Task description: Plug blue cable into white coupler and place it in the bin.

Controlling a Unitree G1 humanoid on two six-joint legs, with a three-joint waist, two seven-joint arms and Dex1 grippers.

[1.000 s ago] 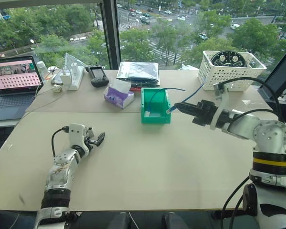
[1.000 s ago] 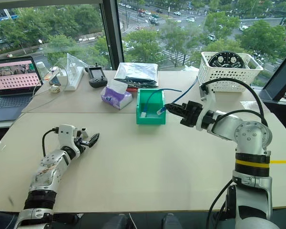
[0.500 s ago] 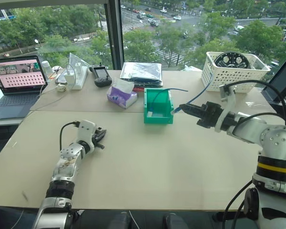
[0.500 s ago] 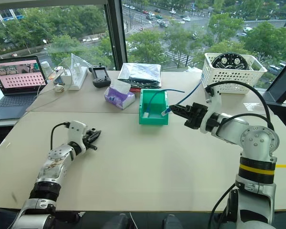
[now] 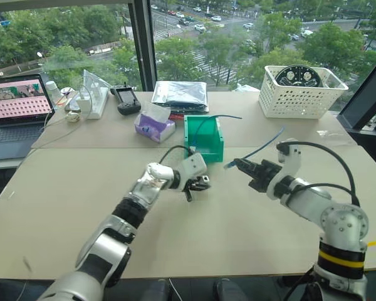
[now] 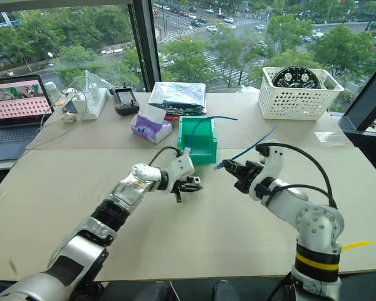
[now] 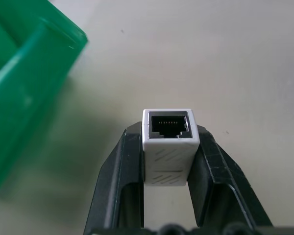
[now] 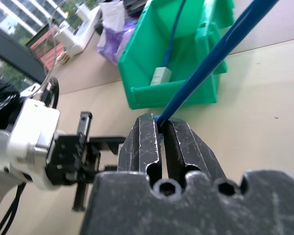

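Jaws of your left gripper [image 7: 167, 147] are clamped on the white coupler [image 7: 168, 142], its dark socket facing toward the wrist camera and free of the fingers. In the head view that gripper hangs over the table [image 5: 62, 188] just in front of the green bin [image 5: 203, 139], which sits at about 12 o'clock from it.

Your right gripper [image 5: 240, 166], at 3 o'clock from the left one, is pinched tight on the blue cable [image 8: 210, 63] close to its end. The plug [image 5: 229, 165] pokes out past the fingertips toward 9 o'clock, near the coupler but not touching it. The rest of the cable rises away toward 1 o'clock. Another blue lead already lies inside the bin.

You are at the mating step: both parts are held and the insertion is not yet made. Next, I judge, you need to turn the socket to face the plug squarely, line the two up on one axis, and close the gap slowly. The cable is limp beyond the grip, so the plug may droop or twist off line. The bin comes afterward.
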